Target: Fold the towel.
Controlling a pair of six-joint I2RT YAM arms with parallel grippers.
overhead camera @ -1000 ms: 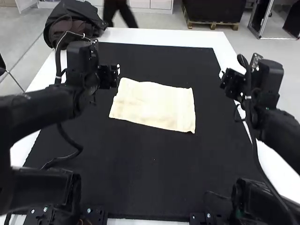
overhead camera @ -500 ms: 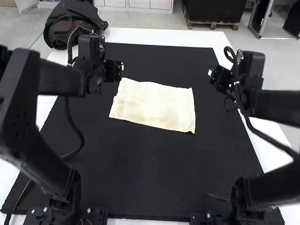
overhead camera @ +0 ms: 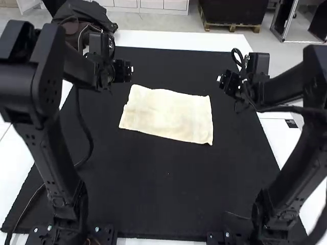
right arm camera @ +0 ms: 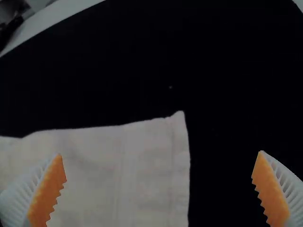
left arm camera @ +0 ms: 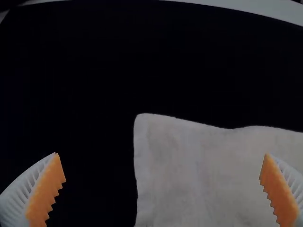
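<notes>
Between the left gripper (overhead camera: 131,70) and the right gripper (overhead camera: 220,79), high view, I have a cream towel (overhead camera: 168,115) spread on the black mat (overhead camera: 168,189). Each gripper stands near a far corner, presumably to permit a paired grasp. Left wrist view: the orange pads (left arm camera: 47,189) are wide apart and released; one towel corner lies between them, its adjoining edge shallowly waved. Right wrist view: these fingers are likewise parted, holding nothing; the corner between them is slightly peaked, the surface faintly creased. I cannot determine the layer count.
</notes>
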